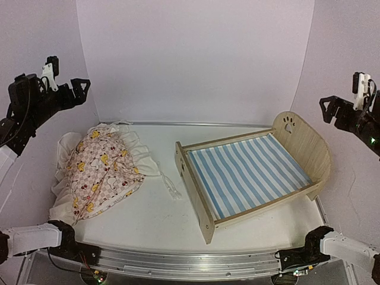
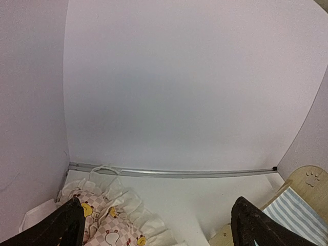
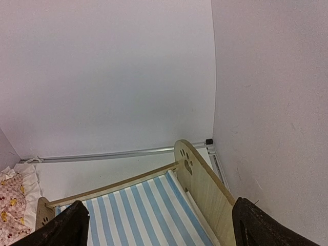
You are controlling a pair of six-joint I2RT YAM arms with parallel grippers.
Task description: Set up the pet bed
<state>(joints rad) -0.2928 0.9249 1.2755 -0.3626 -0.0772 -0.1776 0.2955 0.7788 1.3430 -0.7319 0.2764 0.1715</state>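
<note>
Pet bed (image 1: 246, 172): light plywood frame, base w/ blue-and-white stripes that run across its width. The rounded headboard (image 1: 301, 141) has a paw-print cutout; a low footboard (image 1: 193, 187) is at the other end. It stands upright on the right half of the table (image 1: 154, 219), well apart from the pink duck-print cover (image 1: 101, 172) on the left. Long axis goes approx. left-right, headboard end to the right and a bit farther back. Left gripper (image 1: 82, 88) and right gripper (image 1: 325, 107) hang high at the sides, both claws released, nothing in them.
</note>
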